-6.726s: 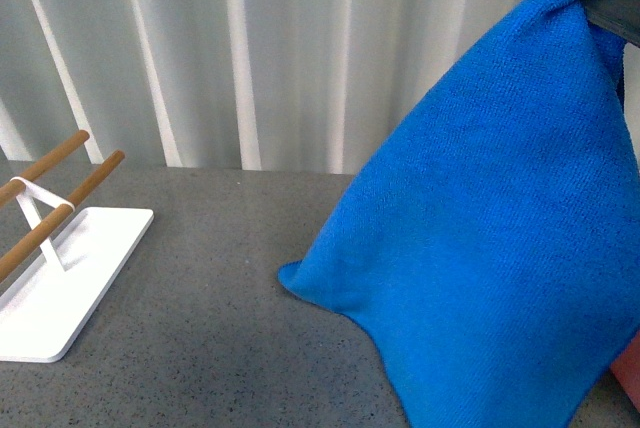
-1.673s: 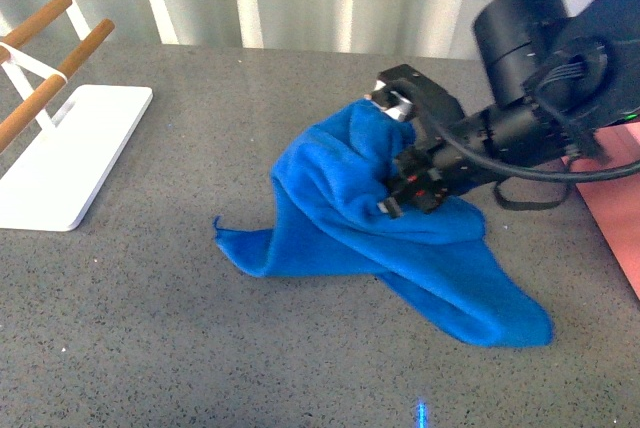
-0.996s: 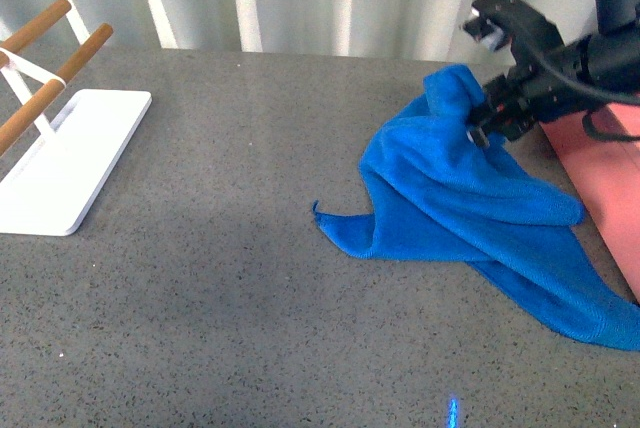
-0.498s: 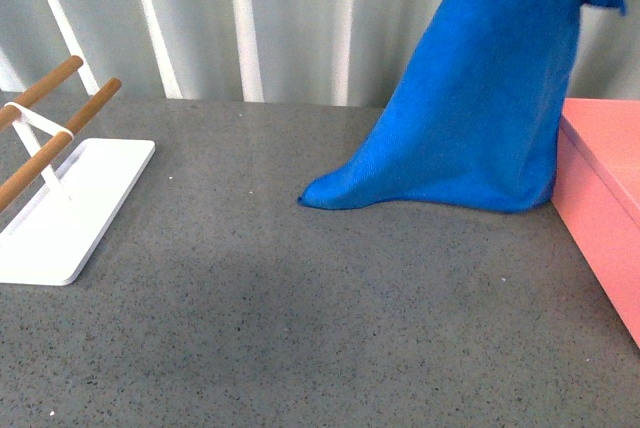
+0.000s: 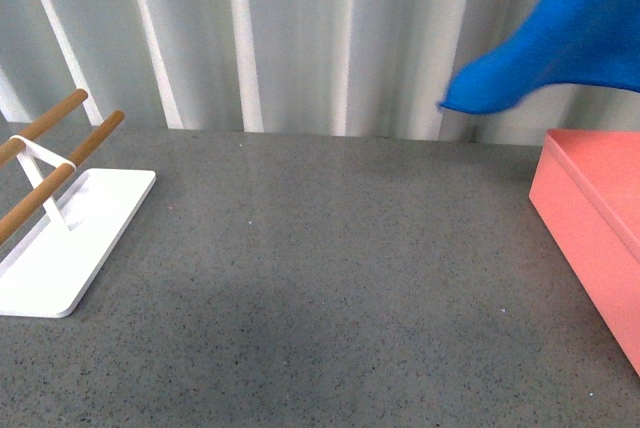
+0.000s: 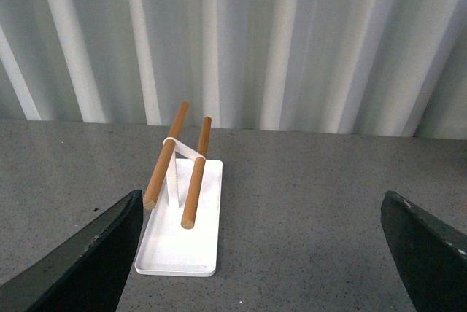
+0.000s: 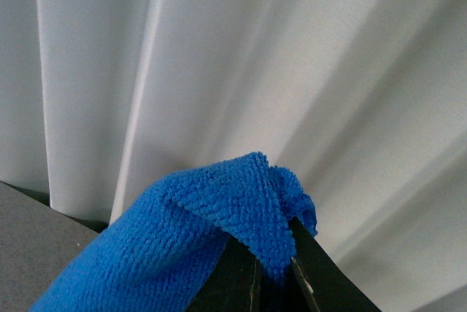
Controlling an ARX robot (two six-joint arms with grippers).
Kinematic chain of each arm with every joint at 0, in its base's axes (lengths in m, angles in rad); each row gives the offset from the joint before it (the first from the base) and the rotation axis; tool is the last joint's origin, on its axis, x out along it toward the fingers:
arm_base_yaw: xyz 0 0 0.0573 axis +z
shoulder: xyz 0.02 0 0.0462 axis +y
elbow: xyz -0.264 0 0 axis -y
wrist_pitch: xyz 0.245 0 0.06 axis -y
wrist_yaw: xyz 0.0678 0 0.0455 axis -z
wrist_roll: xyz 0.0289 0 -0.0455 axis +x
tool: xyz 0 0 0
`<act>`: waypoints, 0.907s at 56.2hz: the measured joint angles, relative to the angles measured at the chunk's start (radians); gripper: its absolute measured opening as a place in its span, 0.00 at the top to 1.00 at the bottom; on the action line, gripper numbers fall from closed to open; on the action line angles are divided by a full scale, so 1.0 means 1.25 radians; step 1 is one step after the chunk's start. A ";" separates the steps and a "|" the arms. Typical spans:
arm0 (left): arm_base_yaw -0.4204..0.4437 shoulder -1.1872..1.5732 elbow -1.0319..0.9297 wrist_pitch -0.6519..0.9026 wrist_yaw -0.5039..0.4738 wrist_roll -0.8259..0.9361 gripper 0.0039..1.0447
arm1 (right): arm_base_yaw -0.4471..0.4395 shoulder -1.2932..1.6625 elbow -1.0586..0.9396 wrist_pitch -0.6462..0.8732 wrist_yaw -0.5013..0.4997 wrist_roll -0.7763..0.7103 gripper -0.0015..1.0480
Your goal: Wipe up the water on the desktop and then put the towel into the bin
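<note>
The bright blue towel (image 5: 560,48) hangs in the air at the upper right of the front view, lifted clear of the speckled dark grey desktop (image 5: 320,288). My right gripper (image 7: 271,272) is shut on the towel (image 7: 219,217), a fold of it bunched between its dark fingers; that gripper is out of the front view. The salmon-pink bin (image 5: 598,233) stands at the right edge, below the towel's hanging tip. My left gripper (image 6: 266,254) is open over bare desktop (image 6: 306,217), nothing between its wide-apart fingers. No water shows on the desktop.
A white tray (image 5: 60,248) with two wooden rods (image 5: 60,173) stands at the left of the desktop; the tray (image 6: 179,243) also shows in the left wrist view. A pleated white curtain (image 5: 300,38) closes off the back.
The towel went from dragging across the desktop to being lifted up and to the right; half a second ago its lower edge still touched the surface, now it hangs free above the bin's side.
</note>
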 joint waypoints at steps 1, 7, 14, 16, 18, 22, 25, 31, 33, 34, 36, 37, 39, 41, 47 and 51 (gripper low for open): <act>0.000 0.000 0.000 0.000 0.000 0.000 0.06 | -0.007 -0.001 -0.007 -0.001 0.000 -0.001 0.97; 0.000 0.000 0.000 0.000 0.000 0.000 0.06 | -0.030 -0.002 -0.063 0.001 0.001 -0.010 0.97; 0.000 0.000 0.000 0.000 0.000 0.000 0.06 | -0.040 0.009 -0.140 0.017 0.014 -0.018 0.97; 0.000 0.000 0.000 0.000 0.000 0.000 0.06 | -0.042 0.013 -0.154 0.020 0.014 -0.018 0.97; 0.000 0.000 0.000 0.000 0.000 0.000 0.06 | -0.044 0.018 -0.169 0.024 0.016 -0.019 0.97; 0.000 0.000 0.000 0.000 0.000 0.000 0.06 | -0.045 0.030 -0.202 0.030 0.020 -0.021 0.97; 0.000 0.000 0.000 0.000 0.000 0.000 0.06 | -0.045 0.038 -0.220 0.031 0.026 -0.023 0.97; 0.000 0.000 0.000 0.000 0.000 0.000 0.06 | -0.041 0.059 -0.258 0.025 0.063 -0.033 0.97; 0.000 0.000 0.000 0.000 0.000 0.000 0.06 | -0.039 0.071 -0.273 0.018 0.081 -0.040 0.97; 0.000 0.000 0.000 0.000 0.000 0.000 0.06 | -0.038 0.075 -0.277 0.017 0.085 -0.042 0.97; 0.000 0.000 0.000 0.000 0.000 0.000 0.06 | -0.036 0.091 -0.294 0.011 0.105 -0.050 0.97; 0.000 0.000 0.000 0.000 0.000 0.000 0.06 | -0.035 0.095 -0.299 0.009 0.110 -0.051 0.97; 0.000 0.000 0.000 0.000 0.000 0.000 0.06 | -0.033 0.113 -0.316 0.001 0.128 -0.062 0.97; 0.000 0.000 0.000 0.000 0.000 0.000 0.06 | -0.031 0.128 -0.328 -0.005 0.143 -0.070 0.97; 0.000 0.000 0.000 0.000 0.000 0.000 0.06 | -0.027 0.182 -0.368 -0.019 0.194 -0.099 0.97; 0.000 0.000 0.000 0.000 0.000 0.000 0.06 | -0.027 0.224 -0.383 -0.021 0.228 -0.111 0.97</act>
